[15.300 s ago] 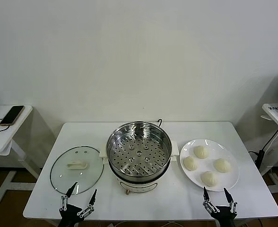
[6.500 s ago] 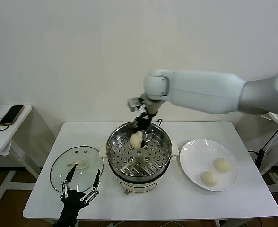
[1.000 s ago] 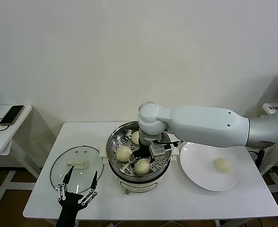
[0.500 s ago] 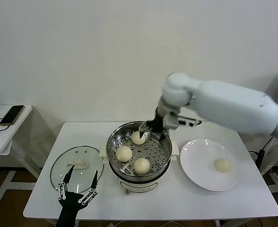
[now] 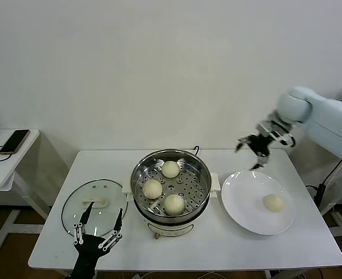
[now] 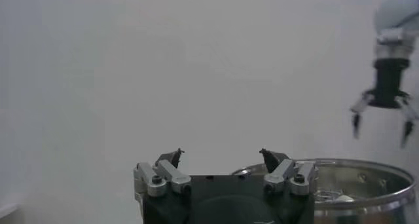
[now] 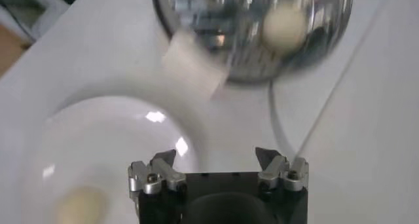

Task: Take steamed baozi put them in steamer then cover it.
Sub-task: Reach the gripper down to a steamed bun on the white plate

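The steel steamer [image 5: 171, 152] stands mid-table with three baozi on its perforated tray: at the back [image 5: 170, 169], left [image 5: 152, 189] and front [image 5: 174, 204]. A fourth baozi [image 5: 273, 202] lies on the white plate [image 5: 246, 197] to the right. My right gripper [image 5: 252, 152] hangs open and empty in the air over the plate's far edge. From its wrist I see the gripper [image 7: 216, 154], the plate [image 7: 98, 133], that baozi [image 7: 78, 205] and the steamer [image 7: 255, 48]. My left gripper [image 5: 96, 232] waits open at the table's front left, also empty in its own view [image 6: 220, 154].
The round glass lid [image 5: 94, 206] lies flat left of the steamer, just beyond my left gripper. A phone [image 5: 15, 141] rests on a small side table [image 5: 2, 168] at far left. White handles [image 5: 216, 182] stick out of the steamer's sides.
My right gripper left the third baozi in the steamer, rose out of it and swung right to hover over the plate's far edge. The left arm stayed put.
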Tool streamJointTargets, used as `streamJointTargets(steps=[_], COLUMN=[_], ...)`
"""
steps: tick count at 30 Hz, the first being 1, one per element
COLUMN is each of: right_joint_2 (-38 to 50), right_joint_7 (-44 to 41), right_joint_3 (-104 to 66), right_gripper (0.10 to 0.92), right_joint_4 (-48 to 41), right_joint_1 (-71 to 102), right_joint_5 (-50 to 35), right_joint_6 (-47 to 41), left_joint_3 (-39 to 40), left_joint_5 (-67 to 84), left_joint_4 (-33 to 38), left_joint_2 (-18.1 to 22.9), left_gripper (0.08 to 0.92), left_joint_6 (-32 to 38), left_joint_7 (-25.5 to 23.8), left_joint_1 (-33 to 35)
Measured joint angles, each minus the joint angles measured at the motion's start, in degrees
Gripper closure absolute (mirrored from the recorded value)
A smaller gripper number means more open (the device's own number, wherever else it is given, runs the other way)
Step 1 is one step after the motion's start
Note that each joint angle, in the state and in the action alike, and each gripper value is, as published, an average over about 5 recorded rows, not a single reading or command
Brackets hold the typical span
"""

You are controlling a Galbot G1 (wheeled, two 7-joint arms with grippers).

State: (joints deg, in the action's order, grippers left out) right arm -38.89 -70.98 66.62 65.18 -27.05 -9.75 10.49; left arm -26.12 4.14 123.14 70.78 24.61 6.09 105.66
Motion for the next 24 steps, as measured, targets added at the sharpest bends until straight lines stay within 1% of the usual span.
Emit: streamJointTargets(steps=[10, 24], right_joint_2=[2.5, 1.3], right_joint_7=[1.0, 3.0], right_joint_3=[-4.3, -10.6], right_gripper=[0.203, 0.203], right_joint_4=[-6.2, -11.4], right_joint_1=[10.3, 20.5], right_joint_5=[3.4, 9.2], right_joint_6=[-2.6, -3.9], left_joint_3=[-0.5, -0.9], left_joint_5=[-0.1, -0.3], left_joint_4=[-0.1, -0.3], left_joint_2=[0.3, 0.6], left_gripper=[0.177, 0.177], left_joint_6=[0.0, 0.0], left_joint_7=[0.0, 0.0], left_joint_1=[0.3, 0.6])
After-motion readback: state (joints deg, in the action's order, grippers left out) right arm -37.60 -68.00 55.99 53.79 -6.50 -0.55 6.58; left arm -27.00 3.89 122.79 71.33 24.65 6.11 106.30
